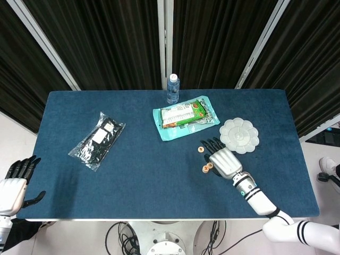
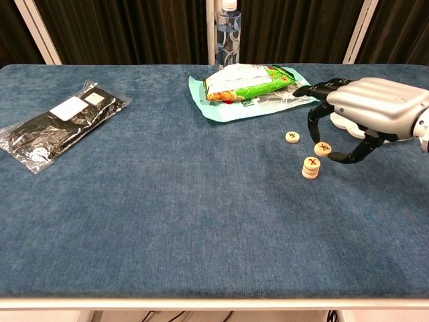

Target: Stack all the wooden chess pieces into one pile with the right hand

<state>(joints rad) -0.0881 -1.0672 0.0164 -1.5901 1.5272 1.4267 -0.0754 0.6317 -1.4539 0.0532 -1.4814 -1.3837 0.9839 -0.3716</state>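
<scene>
Right hand [image 2: 365, 111] pinches one chess piece [image 2: 323, 148] just above the small pile [image 2: 310, 168]. Best centre it squarely over the pile, lower flat, then part fingers gently.

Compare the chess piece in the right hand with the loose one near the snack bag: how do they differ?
The held chess piece is lifted off the cloth, pinched in the right hand; the loose chess piece lies flat on the table, untouched. The held one hangs just above and right of the small stack; the loose one sits apart, nearer the snack bag. Both are pale wooden discs with a dark mark on top.
</scene>
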